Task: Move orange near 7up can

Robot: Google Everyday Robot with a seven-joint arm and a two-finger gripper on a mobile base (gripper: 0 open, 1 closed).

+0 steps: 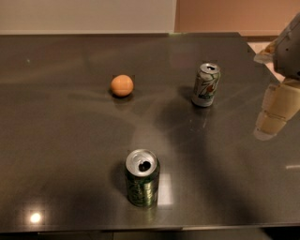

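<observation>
Dark grey glossy table (56,140) fills most of the view. Behind it there's a pale wall (84,14) at 11 o'clock and a tan panel (234,14) at 1 o'clock. A bright light spot reflects off the tabletop near the front-left corner.

From table centre:
- Orange (122,85) sits at approx 11 o'clock, on the surface, nothing touching it.
- 7up can (206,84) is at approx 1 o'clock, upright, w/ silver top showing. It's well apart from the orange, which lies at the can's 9 o'clock.
- Dark green can (142,183) is at 6 o'clock, upright, top opened, near the front edge.

Gripper (272,117) is at 3 o'clock by the right edge of the view, cream-coloured, tip angled down-left. It holds nothing, and is clear of all 3 items. The 7up can is nearest, at the gripper's 10 o'clock. The gripper is set wide.
</observation>
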